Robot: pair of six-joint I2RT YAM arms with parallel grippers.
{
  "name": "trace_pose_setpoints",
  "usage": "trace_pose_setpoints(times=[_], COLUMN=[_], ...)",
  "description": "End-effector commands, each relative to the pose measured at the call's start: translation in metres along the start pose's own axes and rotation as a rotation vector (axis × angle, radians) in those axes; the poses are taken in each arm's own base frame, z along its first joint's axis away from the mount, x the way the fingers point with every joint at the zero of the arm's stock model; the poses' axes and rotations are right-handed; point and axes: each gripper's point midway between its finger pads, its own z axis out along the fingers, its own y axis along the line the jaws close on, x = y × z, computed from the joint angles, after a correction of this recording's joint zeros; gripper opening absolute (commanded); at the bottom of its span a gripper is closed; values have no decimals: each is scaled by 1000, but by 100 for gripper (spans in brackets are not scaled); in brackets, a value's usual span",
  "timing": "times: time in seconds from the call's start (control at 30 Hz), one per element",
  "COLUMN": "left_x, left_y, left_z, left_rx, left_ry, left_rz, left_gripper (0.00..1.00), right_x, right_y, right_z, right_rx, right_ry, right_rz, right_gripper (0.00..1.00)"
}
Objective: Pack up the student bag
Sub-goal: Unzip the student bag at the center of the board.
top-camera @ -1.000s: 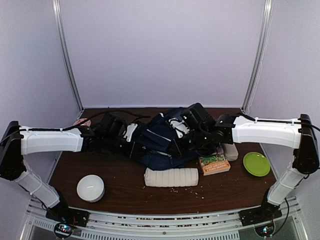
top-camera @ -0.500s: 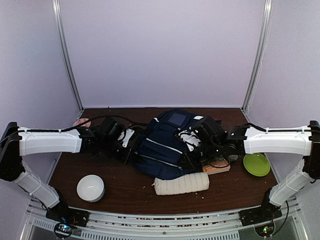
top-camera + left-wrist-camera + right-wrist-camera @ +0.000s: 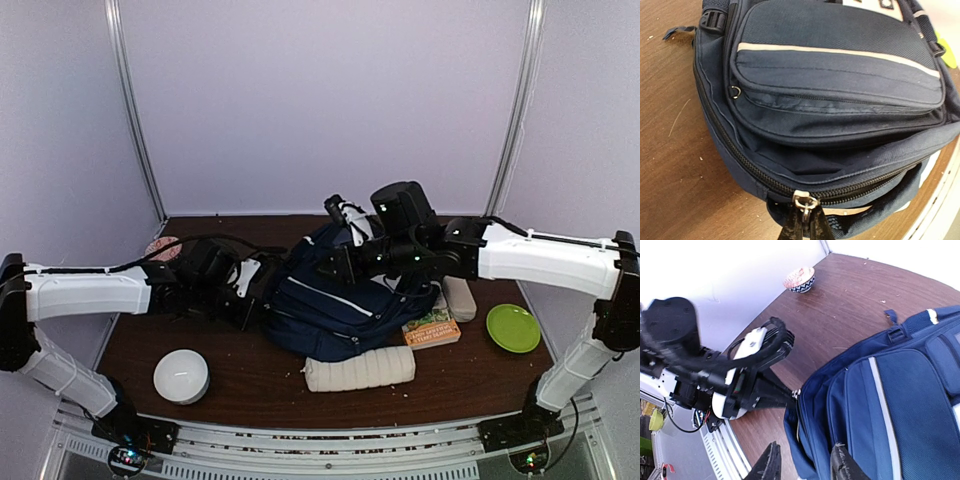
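Right now the student bag (image 3: 335,310) lies in the middle of the table (image 3: 250,385), front pocket facing up. The end with the main zip is turned toward my left arm. It sits there, I judge, so that both of my arms can reach it.

My left gripper (image 3: 805,222) is clenched on the metal zipper pull (image 3: 805,201) at the bag's near edge, fingers pressed together with only the tab between them. I take it that I hold the pull so the zip can be run along its track. Whether that means opening or closing, I cannot tell.

My right gripper (image 3: 807,465) hovers over the same corner of the bag, jaws partly apart, the fingers showing a clear gap. I see nothing caught in it, and I cannot say for certain that the tips touch the fabric. It looks placed to steady the cloth beside the zip.

Just in front of the bag lies a white ribbed pouch (image 3: 360,368). A small box (image 3: 430,330) rests at its right side, with a green plate (image 3: 513,327) further right. A white bowl (image 3: 181,376) sits near my left arm, well apart from the bag.
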Motion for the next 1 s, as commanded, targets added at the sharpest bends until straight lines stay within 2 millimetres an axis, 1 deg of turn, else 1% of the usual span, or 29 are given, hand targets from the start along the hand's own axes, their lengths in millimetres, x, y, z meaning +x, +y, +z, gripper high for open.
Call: trace_pose_setpoints(times=[0.0, 0.03, 0.13, 0.27, 0.33, 0.53, 0.73, 0.87, 0.9, 0.97], left_x=[-27, -28, -30, -31, -32, -34, -34, -32, -32, -32], left_y=[-17, -18, -20, -24, -26, -30, -35, -36, -36, -36], left_z=[-16, -18, -21, -21, -21, -25, -29, -31, -31, -31], left_rx=[89, 95, 107, 119, 124, 132, 139, 138, 138, 137], left_ry=[-126, -136, -154, -159, -161, -172, -179, -182, -182, -184], left_rz=[-8, -9, -14, -14, -10, -1, 6, 8, 9, 9], left_gripper=[0, 0, 0, 0, 0, 0, 0, 0, 0, 0], right_x=[12, 18, 31, 41, 45, 62, 67, 69, 71, 73], right_y=[6, 5, 11, 19, 19, 7, -4, -8, -9, -10], right_z=[37, 46, 60, 68, 70, 78, 82, 84, 84, 85], right_rx=[-52, -54, -63, -76, -69, 5, 63, 83, 88, 90], right_ry=[52, 75, 130, 161, 175, 231, 233, 234, 236, 242], right_rz=[60, 67, 61, 50, 41, 22, 19, 20, 20, 23], right_gripper=[36, 37, 37, 37, 37, 36, 35, 34, 34, 27])
